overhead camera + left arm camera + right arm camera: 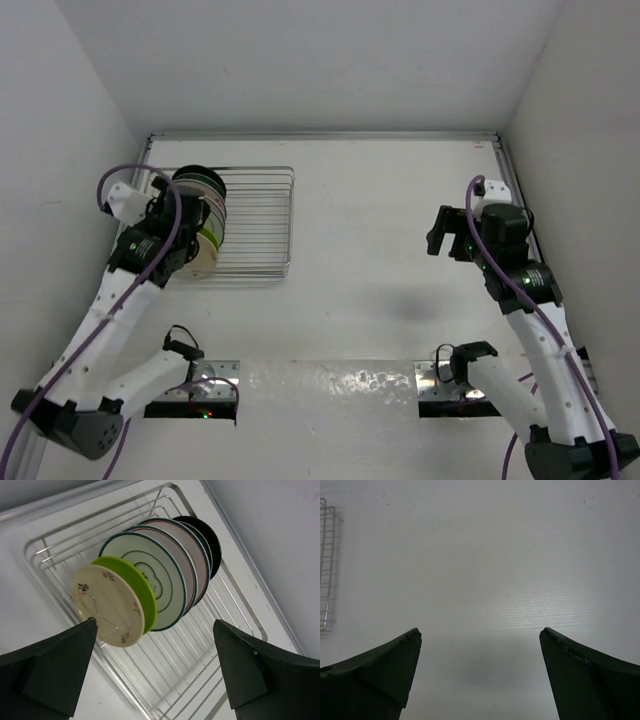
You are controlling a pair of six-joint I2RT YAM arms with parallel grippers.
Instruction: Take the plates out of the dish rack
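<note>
Plates (165, 580) stand racked ahead of spread left jaws.

No readable text, label, brand or number shows anywhere.

It is a robotics lab cell: bare white walls (60, 100) enclose a plain white counter (380, 230), and two robot arms (110, 300) with purple cables (135, 169) are bolted there.

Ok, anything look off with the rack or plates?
Nothing stands out. Plates stand on edge in a tidy row at one end of the rack, none fallen or visibly chipped. Left claw is open by them, right claw open over the table.
</note>
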